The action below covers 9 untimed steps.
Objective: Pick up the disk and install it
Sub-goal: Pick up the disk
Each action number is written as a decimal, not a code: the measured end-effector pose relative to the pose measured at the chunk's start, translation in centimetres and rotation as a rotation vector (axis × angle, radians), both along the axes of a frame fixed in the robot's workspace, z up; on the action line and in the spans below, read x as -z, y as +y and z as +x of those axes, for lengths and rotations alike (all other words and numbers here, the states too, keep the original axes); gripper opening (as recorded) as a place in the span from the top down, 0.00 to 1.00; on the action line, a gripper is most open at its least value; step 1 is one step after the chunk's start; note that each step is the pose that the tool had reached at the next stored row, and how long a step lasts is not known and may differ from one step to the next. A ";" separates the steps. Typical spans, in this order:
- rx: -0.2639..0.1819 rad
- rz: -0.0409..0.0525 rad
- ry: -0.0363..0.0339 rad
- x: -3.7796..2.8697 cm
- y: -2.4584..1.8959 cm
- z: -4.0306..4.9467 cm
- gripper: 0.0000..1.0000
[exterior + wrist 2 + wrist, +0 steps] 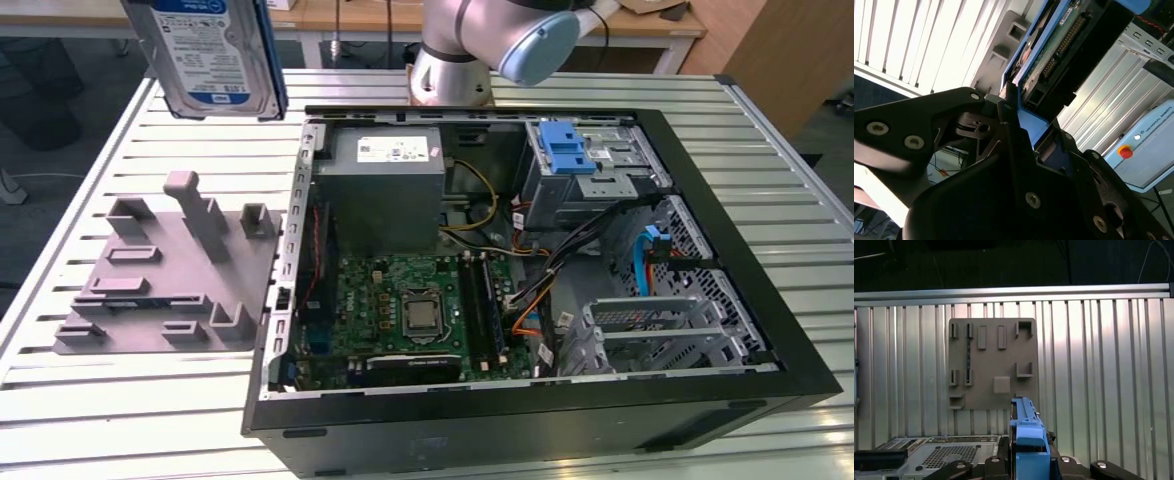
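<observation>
Pointing straight down over the table point(134, 400), the gripper point(1030, 462) clamps the disk point(214, 55) upright.

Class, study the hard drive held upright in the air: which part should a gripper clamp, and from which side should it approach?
Probably best to clamp the disk at its top end, across the two broad flat faces, coming down from above. It stands upright, so the top is the open approach, and flat faces suit a clamp. The gripper is shut on that end.
</observation>
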State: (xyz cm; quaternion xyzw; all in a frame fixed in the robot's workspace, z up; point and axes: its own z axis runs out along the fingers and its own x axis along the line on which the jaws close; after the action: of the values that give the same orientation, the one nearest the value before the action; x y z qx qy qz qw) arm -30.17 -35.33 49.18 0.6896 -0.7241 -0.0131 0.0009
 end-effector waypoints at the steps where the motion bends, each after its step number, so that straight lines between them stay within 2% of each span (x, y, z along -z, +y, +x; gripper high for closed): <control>1: 0.000 -0.0002 -0.0003 0.02 0.00 0.30 0.64; 9: 0.000 -0.0035 -0.0042 0.24 -0.02 2.50 0.64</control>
State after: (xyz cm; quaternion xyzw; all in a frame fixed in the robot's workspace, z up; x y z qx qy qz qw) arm -27.66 -35.35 48.94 0.6896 -0.7241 -0.0104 0.0006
